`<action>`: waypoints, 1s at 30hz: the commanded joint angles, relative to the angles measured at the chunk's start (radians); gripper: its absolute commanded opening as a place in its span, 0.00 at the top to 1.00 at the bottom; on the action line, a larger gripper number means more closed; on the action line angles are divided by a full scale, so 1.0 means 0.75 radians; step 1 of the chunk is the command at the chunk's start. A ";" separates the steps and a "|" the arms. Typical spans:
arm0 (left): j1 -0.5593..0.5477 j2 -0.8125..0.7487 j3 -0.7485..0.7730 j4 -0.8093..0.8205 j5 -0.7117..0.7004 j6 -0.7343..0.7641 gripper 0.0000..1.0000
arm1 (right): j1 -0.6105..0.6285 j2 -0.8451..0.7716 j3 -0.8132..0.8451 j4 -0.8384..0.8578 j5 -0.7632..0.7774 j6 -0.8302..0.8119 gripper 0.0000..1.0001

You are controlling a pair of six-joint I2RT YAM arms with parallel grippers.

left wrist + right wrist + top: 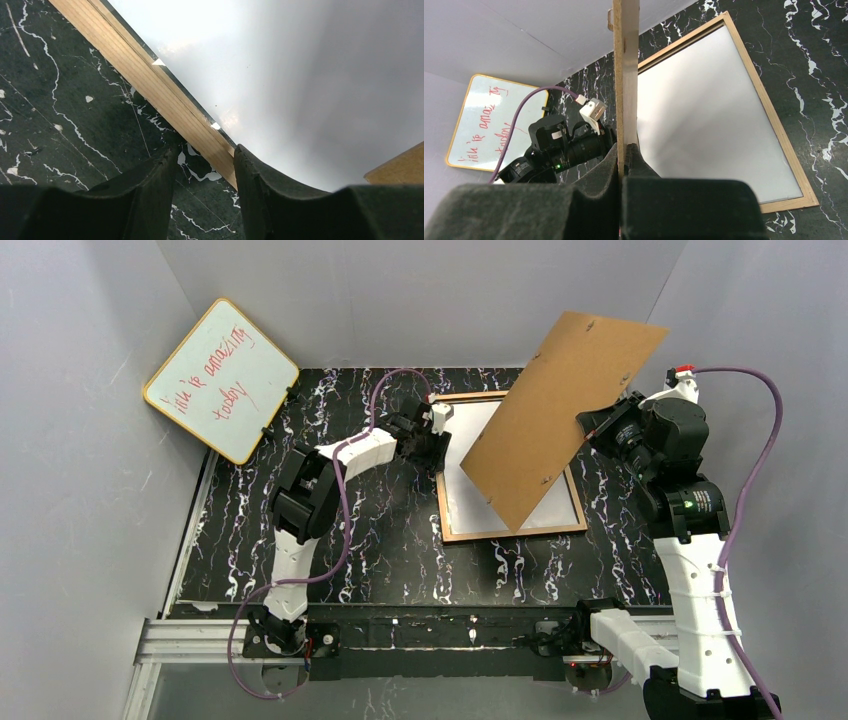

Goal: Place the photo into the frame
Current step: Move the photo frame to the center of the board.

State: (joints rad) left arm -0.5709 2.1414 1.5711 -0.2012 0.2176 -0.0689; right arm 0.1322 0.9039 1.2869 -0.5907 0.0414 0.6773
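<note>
Photo [465, 435]: pale sheet inside frame [470, 537], apparently white back up. Frame flat, wood side up, near far edge of desk [380, 540], right of centre. Left fingers [239, 165] apart around frame's left rail, not clamped. Right fingers [631, 160] clamped on edge of backing panel [560, 410], tilted high over frame. Risks: panel lowered skewed, corner catches rail or creases sheet; thin-edge grip slips; left fingers nudge frame, sheet shifts.

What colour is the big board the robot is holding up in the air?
The board is plain light brown, like cardboard; the top external view shows it best.
</note>
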 commanded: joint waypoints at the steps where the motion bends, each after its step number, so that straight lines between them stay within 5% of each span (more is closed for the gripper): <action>1: 0.000 -0.002 -0.045 -0.022 -0.006 0.034 0.57 | 0.000 -0.039 0.077 0.145 -0.010 0.024 0.99; 11: 0.000 0.017 -0.029 -0.021 0.047 -0.004 0.60 | 0.000 -0.043 0.062 0.146 -0.011 0.026 0.99; 30: 0.024 -0.039 -0.107 -0.118 -0.168 0.200 0.72 | 0.001 -0.031 0.051 0.173 -0.047 0.034 0.99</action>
State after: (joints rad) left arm -0.5716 2.1319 1.5467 -0.1822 0.1978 -0.0105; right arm 0.1322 0.8970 1.2869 -0.5900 0.0265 0.6781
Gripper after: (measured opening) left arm 0.325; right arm 0.053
